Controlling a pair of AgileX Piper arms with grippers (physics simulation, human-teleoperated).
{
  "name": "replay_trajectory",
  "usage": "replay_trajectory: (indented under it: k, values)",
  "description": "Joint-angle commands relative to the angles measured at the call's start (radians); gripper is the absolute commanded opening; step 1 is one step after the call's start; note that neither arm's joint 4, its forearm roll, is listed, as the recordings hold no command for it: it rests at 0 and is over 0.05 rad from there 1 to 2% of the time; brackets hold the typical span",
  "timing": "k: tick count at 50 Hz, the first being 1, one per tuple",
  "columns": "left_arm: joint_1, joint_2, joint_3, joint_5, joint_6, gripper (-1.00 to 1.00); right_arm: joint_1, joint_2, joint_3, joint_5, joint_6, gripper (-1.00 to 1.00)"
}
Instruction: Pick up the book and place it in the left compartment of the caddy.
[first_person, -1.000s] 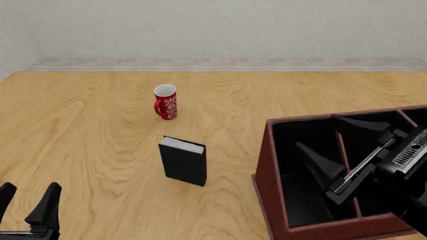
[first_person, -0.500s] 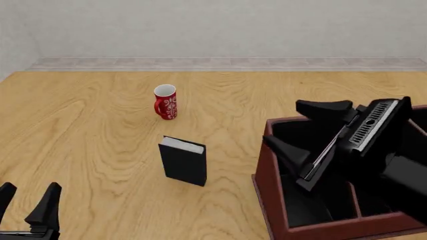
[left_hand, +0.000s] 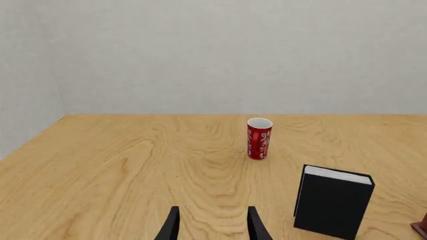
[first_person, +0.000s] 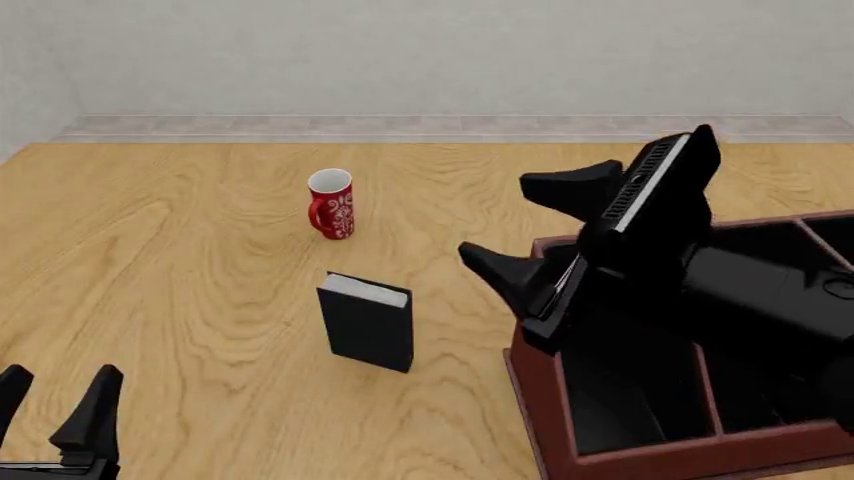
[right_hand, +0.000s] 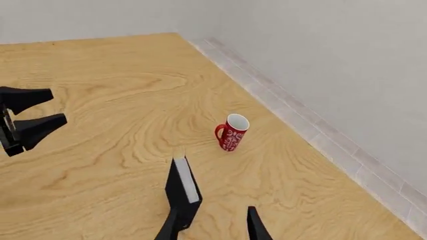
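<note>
My right gripper (first_person: 511, 228) hung spread wide with nothing between its jaws, raised above the far-left corner of the large dark red-brown wooden caddy (first_person: 537, 392) with its black interior, the two dark fingers pointing out over the light wooden table (first_person: 200, 300) toward the thin black hardcover book (first_person: 366, 321) with white page edges. That book stood upright on the table, off to the left of the caddy and well clear of both my grippers; from my right wrist camera it appeared as a narrow slab seen nearly edge-on (right_hand: 183, 187), its white pages facing up, just beyond my fingertips (right_hand: 256, 227). From my left wrist camera the same book (left_hand: 332, 202) stood off to one side, not in line with the fingers. Farther back on the table, behind the book, stood a small red mug (first_person: 331, 204) with white patterning and a white inside, upright and alone. My left gripper (first_person: 54, 412) sat low at the near-left corner of the table, its jaws parted and holding nothing. The long narrow black-lined left compartment (first_person: 603, 395) of the caddy lay partly under my right arm; what I could see of it was bare black lining.
</note>
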Motion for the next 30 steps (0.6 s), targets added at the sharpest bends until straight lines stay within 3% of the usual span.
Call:
replay_trajectory:
  k: [1,11,15,30]
  values:
    - [0.0,0.0,0.0,0.0,0.0,1.0,0.034,0.076,-0.089,0.051,0.026,1.0]
    - [0.0,0.0,0.0,0.0,0.0,1.0,0.041,0.158,-0.194,0.127,0.047,1.0]
    - [0.0,0.0,0.0,0.0,0.0,1.0,0.042,0.181,-0.201,0.143,0.025,1.0]
    - [0.0,0.0,0.0,0.0,0.0,1.0,0.048,0.298,-0.272,0.229,0.05,1.0]
